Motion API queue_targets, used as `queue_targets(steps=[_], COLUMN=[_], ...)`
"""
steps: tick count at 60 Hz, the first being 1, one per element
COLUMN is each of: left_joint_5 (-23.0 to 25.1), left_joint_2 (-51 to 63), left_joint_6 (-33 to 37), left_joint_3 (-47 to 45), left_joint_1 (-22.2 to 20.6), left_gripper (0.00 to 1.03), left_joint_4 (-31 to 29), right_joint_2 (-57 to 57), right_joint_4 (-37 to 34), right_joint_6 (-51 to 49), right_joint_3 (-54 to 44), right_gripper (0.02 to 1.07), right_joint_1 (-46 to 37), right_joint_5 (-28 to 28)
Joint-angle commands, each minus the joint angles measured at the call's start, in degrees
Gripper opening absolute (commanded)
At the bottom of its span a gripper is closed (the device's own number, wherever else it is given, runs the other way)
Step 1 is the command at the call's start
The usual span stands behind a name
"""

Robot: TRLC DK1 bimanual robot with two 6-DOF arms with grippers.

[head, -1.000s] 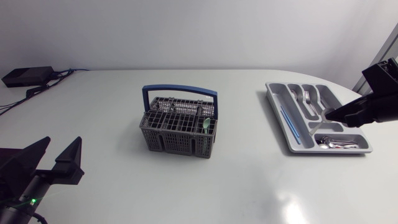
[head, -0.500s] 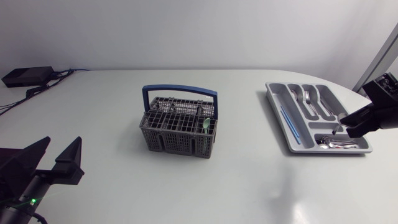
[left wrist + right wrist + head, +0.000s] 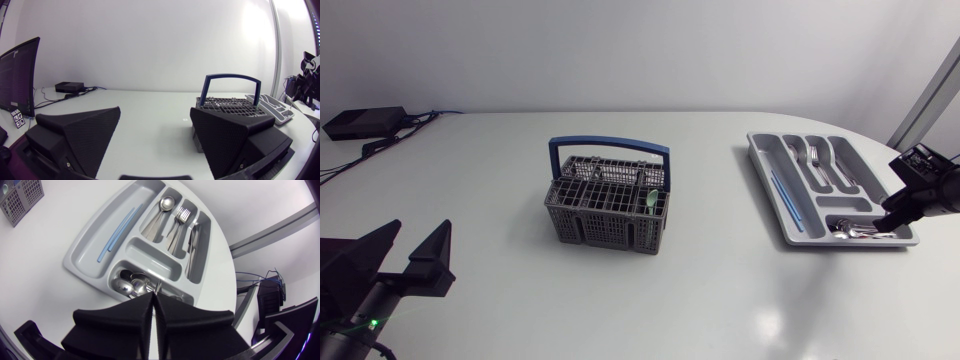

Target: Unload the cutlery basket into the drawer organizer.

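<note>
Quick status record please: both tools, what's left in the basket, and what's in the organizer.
left tool: open, empty, at the table's left side
right tool: shut, a small metal spoon held in it, above the small spoons in the organizer
basket: mid-table, one green spoon visible inside
organizer: holds blue straws, spoons, forks, small spoons; middle compartment bare
</note>
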Motion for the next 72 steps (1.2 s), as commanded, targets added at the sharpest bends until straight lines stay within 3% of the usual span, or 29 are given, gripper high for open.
queue_targets(steps=[1,33,36,37,47,48,51,62,72], left_joint_5=[0.40,0.40,0.40,0.40,0.40,0.40,0.40,0.40,0.40], left_joint_2=[-0.36,-0.36,-0.36,-0.36,-0.36,-0.36,-0.36,-0.36,-0.36], left_joint_6=[1.23,1.23,1.23,1.23,1.23,1.23,1.23,1.23,1.23], left_joint_3=[-1.32,-1.32,-1.32,-1.32,-1.32,-1.32,-1.32,-1.32,-1.32], left_joint_1=[0.43,0.43,0.43,0.43,0.43,0.43,0.43,0.43,0.43], left_gripper=[0.98,0.98,0.98,0.98,0.98,0.98,0.98,0.98,0.98], left_joint_4=[0.95,0.95,0.95,0.95,0.95,0.95,0.95,0.95,0.95], right_joint_2=[2.70,8.59,8.77,8.86,8.33,8.07,7.54,2.88,-4.33], right_joint_4=[2.16,8.93,9.02,9.02,8.84,8.75,8.67,8.05,1.90], right_joint_6=[-1.73,-2.61,-2.52,-2.52,-1.56,-1.29,-0.85,1.78,5.48], right_joint_3=[-1.78,-5.03,-5.12,-5.12,-5.03,-5.12,-5.12,-4.95,-4.77], right_gripper=[0.08,0.10,0.19,0.27,0.71,0.85,1.00,1.03,1.03], right_joint_1=[-0.48,0.40,0.48,0.48,0.75,0.84,0.84,1.45,4.70], right_joint_5=[1.87,7.06,7.23,7.23,7.32,7.32,7.32,5.83,1.34])
